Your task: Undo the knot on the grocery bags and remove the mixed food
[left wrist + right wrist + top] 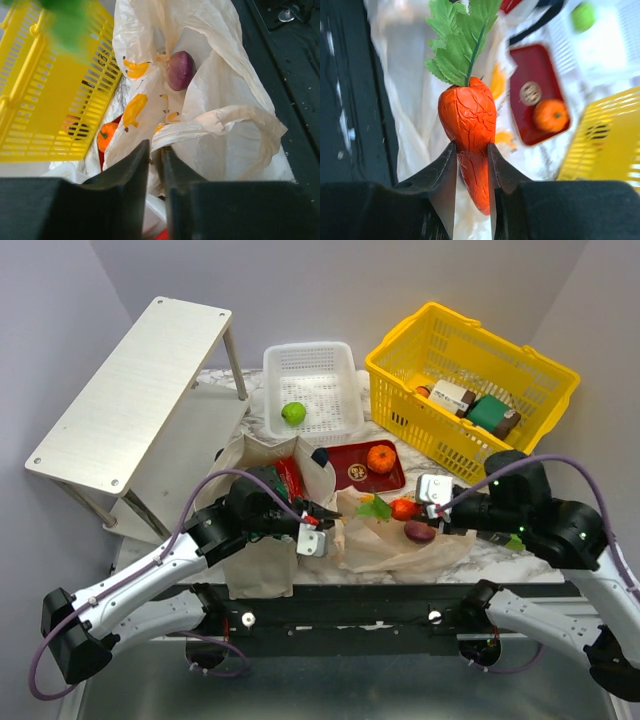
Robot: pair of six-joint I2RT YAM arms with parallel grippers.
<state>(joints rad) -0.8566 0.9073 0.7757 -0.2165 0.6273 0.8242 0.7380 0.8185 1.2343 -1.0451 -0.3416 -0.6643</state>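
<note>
The thin peach-cream plastic bag [385,540] lies open on the table; its knot is not visible. My left gripper [156,152] is shut on a fold of the plastic bag [220,120] at its left edge. A purple onion [180,70] lies inside the bag, also in the top view [419,531]. My right gripper [471,150] is shut on the carrot [468,125] with green leaves, held above the bag [402,507]. The canvas tote [262,540] stands under the left arm. A small orange [380,457] pumpkin sits on the red tray [392,478]. A green apple [293,413] lies in the white basket [340,370].
A yellow plastic basket [540,370] with boxes stands at the back right. A white shelf [120,400] stands at the back left. Red snack packets [289,475] show at the tote's mouth.
</note>
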